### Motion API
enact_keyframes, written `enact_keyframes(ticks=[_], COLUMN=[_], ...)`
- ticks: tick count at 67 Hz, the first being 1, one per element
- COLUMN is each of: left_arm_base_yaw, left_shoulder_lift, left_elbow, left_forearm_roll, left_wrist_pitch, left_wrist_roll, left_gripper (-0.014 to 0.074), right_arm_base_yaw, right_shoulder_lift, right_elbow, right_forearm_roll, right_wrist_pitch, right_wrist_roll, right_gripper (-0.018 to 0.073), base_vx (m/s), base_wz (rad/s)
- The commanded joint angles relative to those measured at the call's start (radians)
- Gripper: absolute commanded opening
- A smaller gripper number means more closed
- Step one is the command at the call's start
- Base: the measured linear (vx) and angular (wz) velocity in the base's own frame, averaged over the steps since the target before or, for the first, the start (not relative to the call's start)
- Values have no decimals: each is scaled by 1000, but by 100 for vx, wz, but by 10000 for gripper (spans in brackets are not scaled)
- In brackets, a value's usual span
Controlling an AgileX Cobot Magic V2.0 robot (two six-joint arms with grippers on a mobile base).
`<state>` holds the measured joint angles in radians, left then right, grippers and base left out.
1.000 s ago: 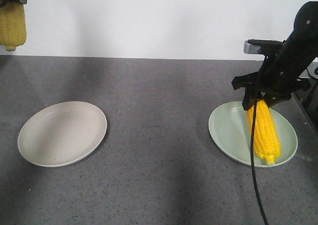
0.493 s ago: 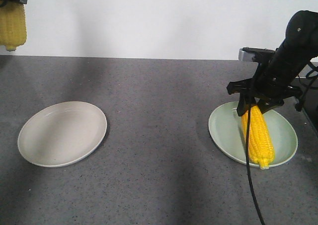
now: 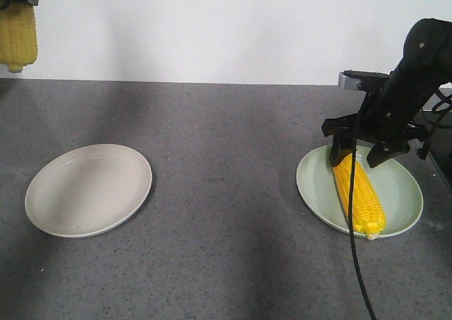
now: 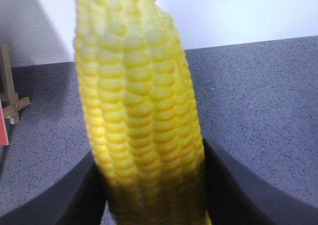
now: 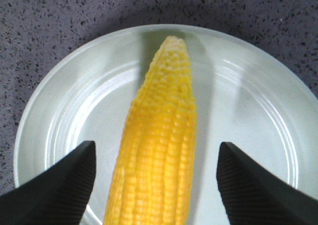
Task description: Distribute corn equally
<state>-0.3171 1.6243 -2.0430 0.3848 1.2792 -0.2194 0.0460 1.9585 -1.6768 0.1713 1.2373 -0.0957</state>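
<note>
One yellow corn cob lies flat on the pale green plate at the right, its tip at the plate's near rim. My right gripper is down around the cob's thick end, open, its fingers apart on either side without touching. A second corn cob hangs high at the far left, held by my left gripper, which is shut on its thick end. The cream plate on the left holds nothing.
The dark speckled tabletop meets a white wall behind. A black cable hangs from the right arm across the green plate. A small wooden stand is at the left edge of the left wrist view.
The right gripper lowered its cob flat onto the green plate and opened, releasing it. The left arm and its cob have not moved.
</note>
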Motion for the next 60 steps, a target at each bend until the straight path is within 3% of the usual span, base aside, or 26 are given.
enact_keyframes(ticks=[1, 32, 44, 51, 60], left_arm_base_yaw=[-1, -1, -1, -1, -1], left_shoulder_lift=[-46, -46, -46, -46, -46], left_elbow=[-22, -22, -22, -22, -22], left_forearm_roll=[23, 23, 23, 23, 23], left_wrist_pitch=[-36, -36, -36, -36, -36], left_wrist_roll=[-10, -10, -10, -10, -10], left_gripper=[146, 146, 146, 146, 146], right_arm_base_yaw=[-4, -6, -6, -19, -49], right_shoulder_lift=[-52, -147, -234, -289, -353], right_elbow=[-38, -312, -332, -331, -331], right_forearm_roll=[0, -192, -280, -344, -327], right_wrist_pitch=[-12, 43, 43, 43, 43], right_wrist_roll=[-5, 3, 23, 96, 133], right_gripper=[523, 506, 464, 389, 232], base_vx=[0, 0, 0, 0, 0], base_wz=[0, 0, 0, 0, 0])
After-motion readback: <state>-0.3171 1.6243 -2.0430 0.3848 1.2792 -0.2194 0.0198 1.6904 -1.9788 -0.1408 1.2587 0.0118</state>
